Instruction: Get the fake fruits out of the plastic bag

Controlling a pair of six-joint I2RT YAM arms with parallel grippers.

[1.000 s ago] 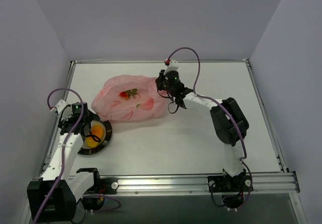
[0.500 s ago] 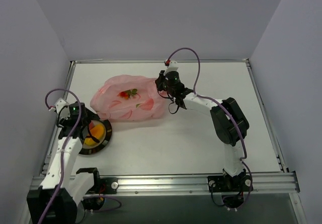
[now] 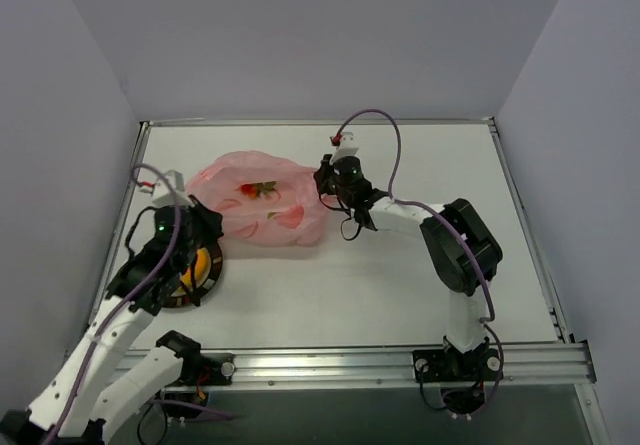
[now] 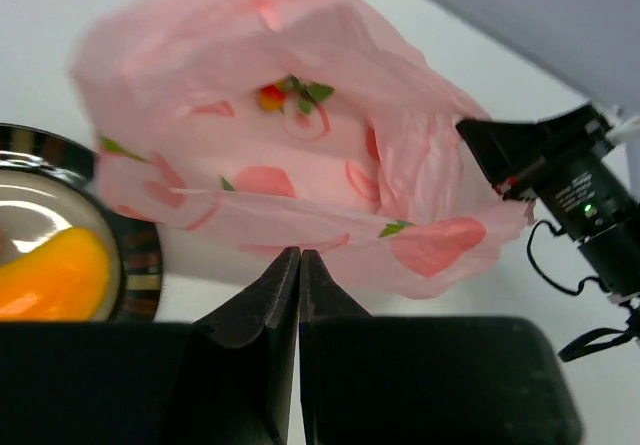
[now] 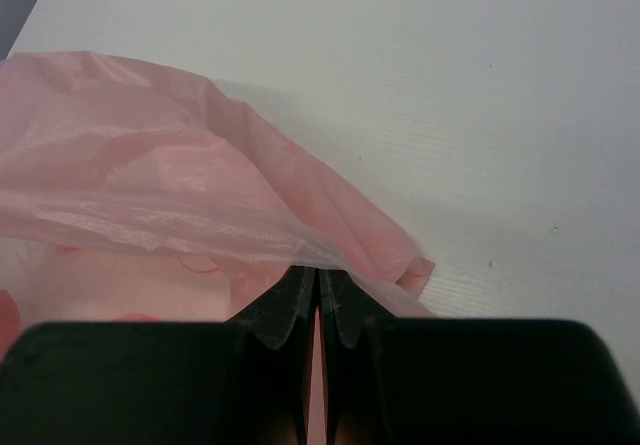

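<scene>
At the far left of the bench (image 3: 400, 285), the plastic bag (image 3: 258, 205) is lying crumpled, with the strawberry (image 4: 292, 92) showing inside it. The right tool (image 5: 310, 271) is pinching the bag's right edge, jaws closed on the film. The left tool (image 4: 299, 256) is hovering by the plate (image 4: 142, 265), closed and empty, and the mango (image 4: 55, 277) is resting on that plate. The left tool should be opening before entering, with the right lifting the film taut, so it is closing on fruit alone.

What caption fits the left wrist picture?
Shut left tool faces the pink bag holding a strawberry; orange fruit sits on plate.
</scene>
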